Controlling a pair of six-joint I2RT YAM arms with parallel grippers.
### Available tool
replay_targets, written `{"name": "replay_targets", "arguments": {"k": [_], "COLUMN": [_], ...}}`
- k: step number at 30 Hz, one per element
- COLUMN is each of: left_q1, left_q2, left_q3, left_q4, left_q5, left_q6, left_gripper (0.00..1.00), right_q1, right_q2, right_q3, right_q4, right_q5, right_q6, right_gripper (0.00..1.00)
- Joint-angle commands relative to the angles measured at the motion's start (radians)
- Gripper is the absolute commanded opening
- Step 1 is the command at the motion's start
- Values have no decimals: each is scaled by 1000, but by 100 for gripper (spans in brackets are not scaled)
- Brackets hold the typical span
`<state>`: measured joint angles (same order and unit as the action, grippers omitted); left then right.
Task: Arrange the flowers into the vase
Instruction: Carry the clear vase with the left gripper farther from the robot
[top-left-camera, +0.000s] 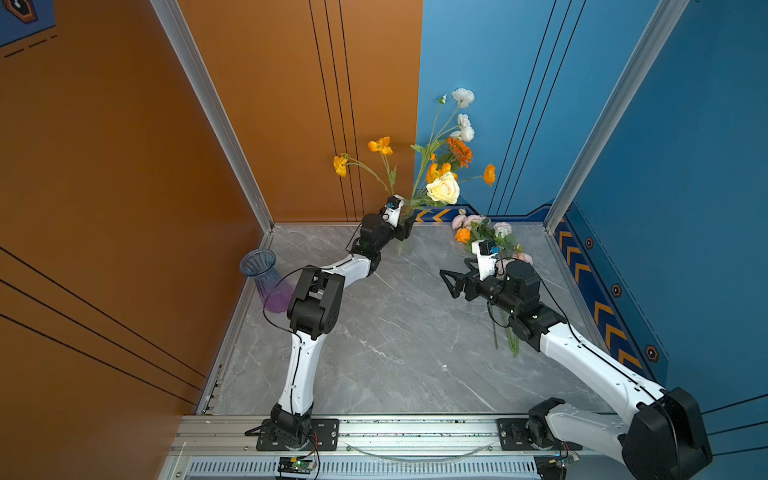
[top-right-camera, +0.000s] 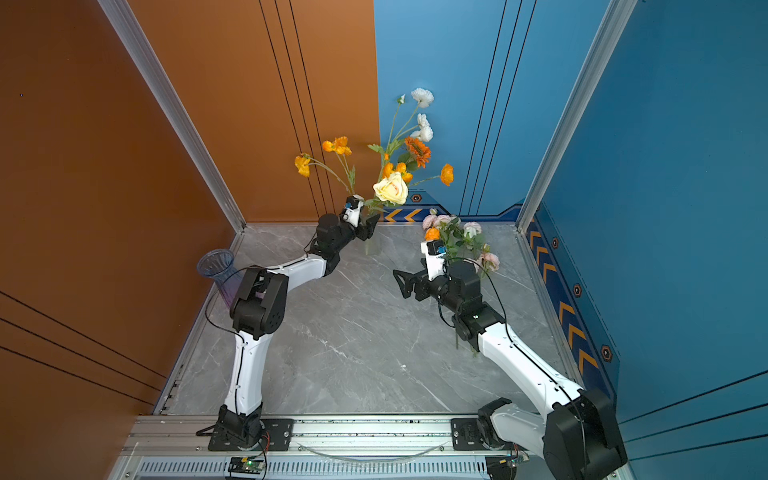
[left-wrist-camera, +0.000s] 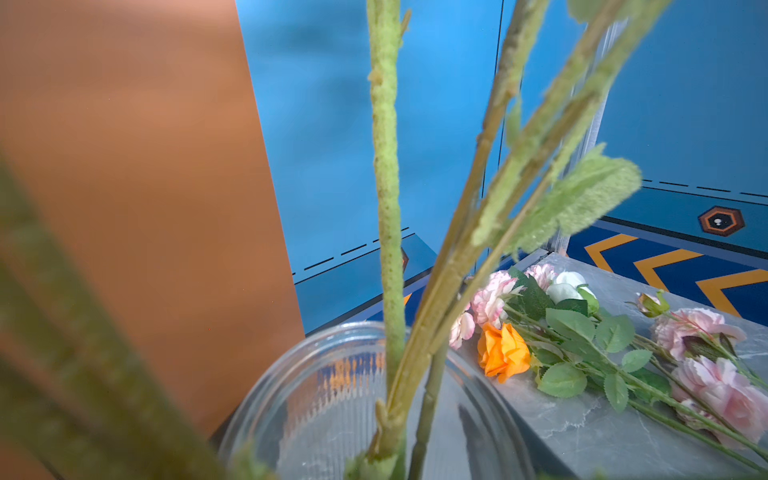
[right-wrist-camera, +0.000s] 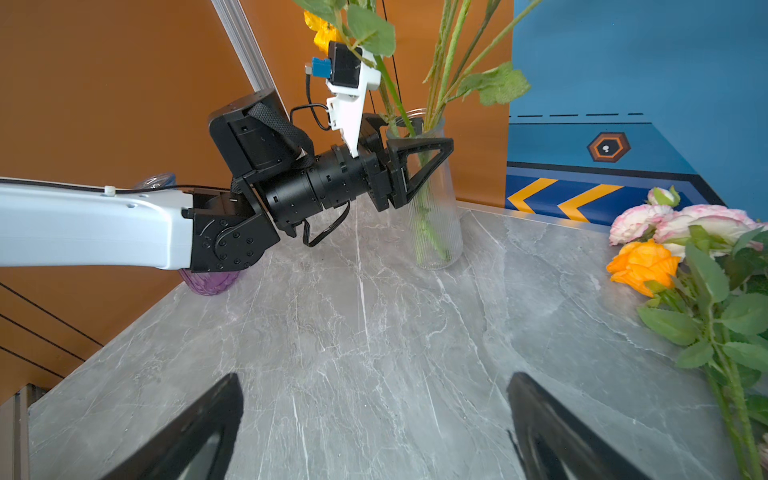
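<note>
Several flowers (top-left-camera: 442, 189) stand tall and splayed in the clear vase (right-wrist-camera: 434, 208) at the back of the worktop (right-wrist-camera: 353, 316). They look top-heavy, so a nudge or a careless release could tip the vase. The left end effector (top-left-camera: 408, 227) is clamped round its upper body. More loose flowers (right-wrist-camera: 642, 266) lie just beside the right end effector (right-wrist-camera: 374, 378), which is spread and empty.

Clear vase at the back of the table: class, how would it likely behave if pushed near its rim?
The clear vase looks tall and narrow, so a rim push would probably tip it. Its stems rise well above it carrying blooms, likely making it top-heavy. Ribbed glass on the polished-looking table may also skid, and it seems fragile.
</note>
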<state>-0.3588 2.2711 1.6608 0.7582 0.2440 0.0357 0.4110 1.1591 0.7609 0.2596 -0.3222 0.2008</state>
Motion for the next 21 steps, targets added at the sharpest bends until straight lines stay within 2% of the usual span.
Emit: {"name": "replay_targets", "arguments": {"k": [1,21], "left_q1": [38,68], "left_q2": [-22,39], "left_q3": [54,60], "left_q4": [136,143], "left_q5": [-15,-11], "left_q6": [-13,-15], "left_gripper": [40,40], "right_q1": [-6,-5], "right_q2": [21,85], "right_q3": [23,22], "right_q4": [43,72], "right_q5": [-23,-43], "right_q6": [18,55], "right_gripper": [100,100]}}
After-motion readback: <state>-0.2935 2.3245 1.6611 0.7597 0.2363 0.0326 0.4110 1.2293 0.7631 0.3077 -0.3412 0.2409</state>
